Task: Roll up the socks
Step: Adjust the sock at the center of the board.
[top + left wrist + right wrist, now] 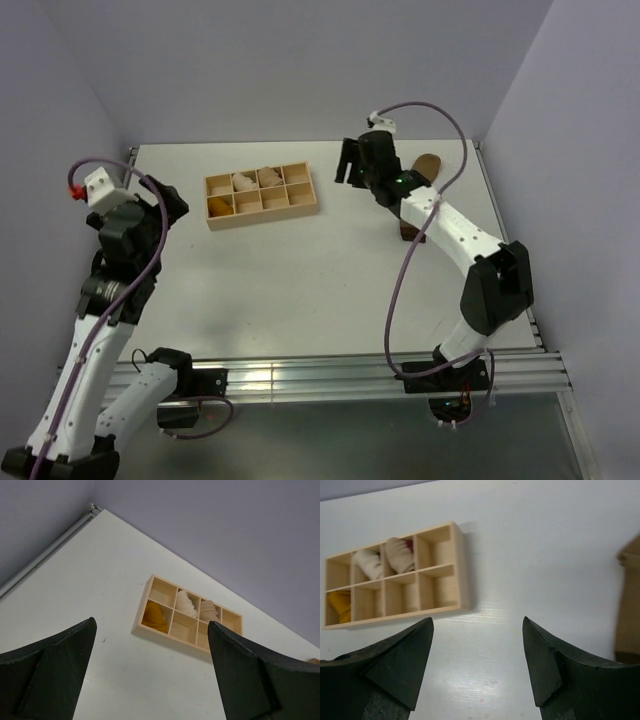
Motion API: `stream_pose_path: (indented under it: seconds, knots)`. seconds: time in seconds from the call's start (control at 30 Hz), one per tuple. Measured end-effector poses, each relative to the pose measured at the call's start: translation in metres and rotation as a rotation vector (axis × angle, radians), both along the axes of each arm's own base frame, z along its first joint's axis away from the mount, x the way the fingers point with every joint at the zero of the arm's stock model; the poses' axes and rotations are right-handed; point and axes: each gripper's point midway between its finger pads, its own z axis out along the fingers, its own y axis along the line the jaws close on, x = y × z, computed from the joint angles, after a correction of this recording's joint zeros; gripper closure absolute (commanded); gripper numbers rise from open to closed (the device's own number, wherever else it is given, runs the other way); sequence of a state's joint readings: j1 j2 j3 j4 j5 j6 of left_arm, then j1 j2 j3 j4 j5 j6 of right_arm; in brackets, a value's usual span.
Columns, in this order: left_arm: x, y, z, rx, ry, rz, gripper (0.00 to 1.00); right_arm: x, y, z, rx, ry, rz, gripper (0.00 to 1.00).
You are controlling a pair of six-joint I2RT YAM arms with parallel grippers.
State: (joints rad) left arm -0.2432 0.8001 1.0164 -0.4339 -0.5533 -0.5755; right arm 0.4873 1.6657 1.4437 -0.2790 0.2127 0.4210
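Observation:
An olive-brown sock [427, 164] lies flat at the back right of the table, partly under my right arm, its darker cuff [408, 232] nearer me. It shows at the right edge of the right wrist view [627, 605]. A mustard-orange fabric bundle [155, 616] sits in an end compartment of the wooden tray [262, 214]; it also shows in the right wrist view [340, 605]. My right gripper [350, 160] [477, 621] is open and empty, held above the table between tray and sock. My left gripper [168, 203] [151, 625] is open and empty, raised at the left.
The tray [461, 570] has several compartments; two in the back row hold pale pinkish-beige rolled bundles [243, 182] [399, 554]. Walls enclose the table at the back and both sides. A metal rail [330, 372] runs along the near edge.

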Motion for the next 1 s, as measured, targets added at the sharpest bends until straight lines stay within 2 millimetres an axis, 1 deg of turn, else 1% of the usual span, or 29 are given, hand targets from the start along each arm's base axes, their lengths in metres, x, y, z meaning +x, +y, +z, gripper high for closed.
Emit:
stream_pose_path:
  seconds: [0.07, 0.1, 0.13, 0.17, 0.2, 0.23, 0.3, 0.37, 0.43, 0.5, 0.6, 0.73, 0.8, 0.93, 1.0]
  knots:
    - [-0.016, 0.003, 0.005, 0.003, -0.062, -0.011, 0.00, -0.006, -0.029, -0.009, -0.018, 0.021, -0.055, 0.22]
    - [-0.022, 0.005, 0.007, 0.004, -0.094, -0.015, 0.01, -0.009, -0.047, -0.020, -0.030, 0.048, -0.086, 0.23]
    - [-0.030, 0.007, 0.006, 0.004, -0.118, -0.017, 0.00, -0.011, -0.064, -0.032, -0.044, 0.079, -0.118, 0.28]
    - [-0.036, 0.008, 0.006, 0.001, -0.141, -0.018, 0.00, -0.014, -0.085, -0.049, -0.064, 0.122, -0.160, 0.32]
    - [-0.040, 0.009, 0.004, 0.000, -0.156, -0.018, 0.01, -0.017, -0.100, -0.061, -0.074, 0.154, -0.189, 0.34]
    - [-0.043, 0.010, 0.002, 0.002, -0.165, -0.019, 0.01, -0.022, -0.120, -0.076, -0.087, 0.196, -0.229, 0.37]
    - [-0.042, 0.010, -0.006, 0.009, -0.164, -0.022, 0.00, -0.033, -0.152, -0.099, -0.102, 0.275, -0.291, 0.38]
    - [-0.038, 0.007, -0.018, 0.018, -0.138, -0.032, 0.01, -0.037, -0.174, -0.108, -0.103, 0.317, -0.336, 0.41]
    - [-0.036, 0.003, -0.028, 0.025, -0.114, -0.049, 0.01, -0.036, -0.189, -0.116, -0.095, 0.340, -0.366, 0.45]
    - [-0.034, -0.001, -0.033, 0.027, -0.102, -0.063, 0.01, -0.036, -0.198, -0.124, -0.093, 0.369, -0.379, 0.45]
    - [-0.033, -0.004, -0.035, 0.030, -0.097, -0.076, 0.00, -0.033, -0.205, -0.143, -0.096, 0.427, -0.378, 0.48]
    - [-0.032, -0.005, -0.033, 0.035, -0.102, -0.082, 0.01, -0.016, -0.208, -0.162, -0.106, 0.486, -0.369, 0.50]
    - [-0.033, -0.005, -0.033, 0.039, -0.102, -0.084, 0.01, -0.009, -0.209, -0.167, -0.106, 0.503, -0.366, 0.52]
    - [-0.032, -0.006, -0.033, 0.041, -0.104, -0.086, 0.01, 0.001, -0.207, -0.170, -0.105, 0.522, -0.358, 0.55]
    - [-0.032, -0.006, -0.032, 0.040, -0.108, -0.087, 0.00, 0.002, -0.207, -0.173, -0.107, 0.535, -0.356, 0.55]
